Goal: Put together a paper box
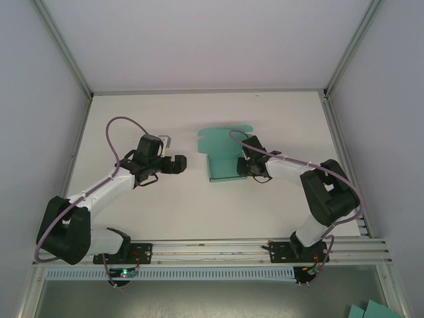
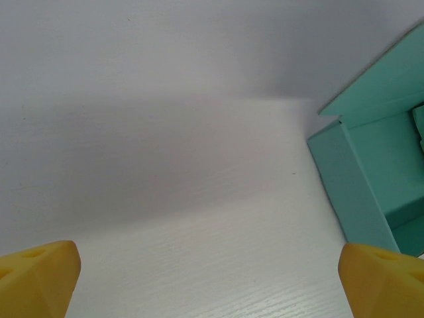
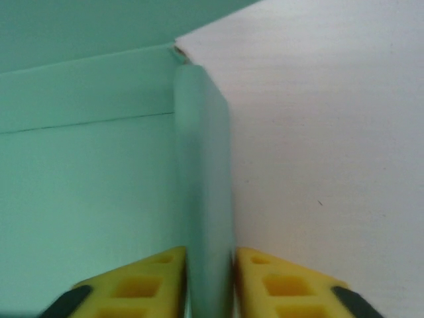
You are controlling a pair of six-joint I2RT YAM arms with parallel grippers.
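Two arms live on my feed, one part-folded paper box (image 1: 224,154) on the white table (image 1: 199,112). It sits centre-right, between the two tools and closer to the right one. From the top I see a flat teal base panel and a wider flap spread out on the far side.

Status on my left gripper (image 1: 177,163): it hovers to the left of the box, well apart from it, nose pointing toward it. On the left wrist cam its yellow fingers (image 2: 40,281) sit in the two bottom corners, spread wide. There is bare table between them and nothing in them. A corner of the box shows at the right edge of that view, teal inside faces toward the lens.

Status on my right gripper (image 1: 245,165): it is at the box's right side. On the right wrist cam the two yellow pads (image 3: 142,288) are closing around an upright card wall (image 3: 202,172), one pad on each side. I see no gap on either side, but it is still closing on that wall. The wall stands roughly vertical. In that view the base panel lies to its left and bare table to its right.

Some loose teal sheets (image 1: 370,310) lie at bottom right of the top view, off the table.
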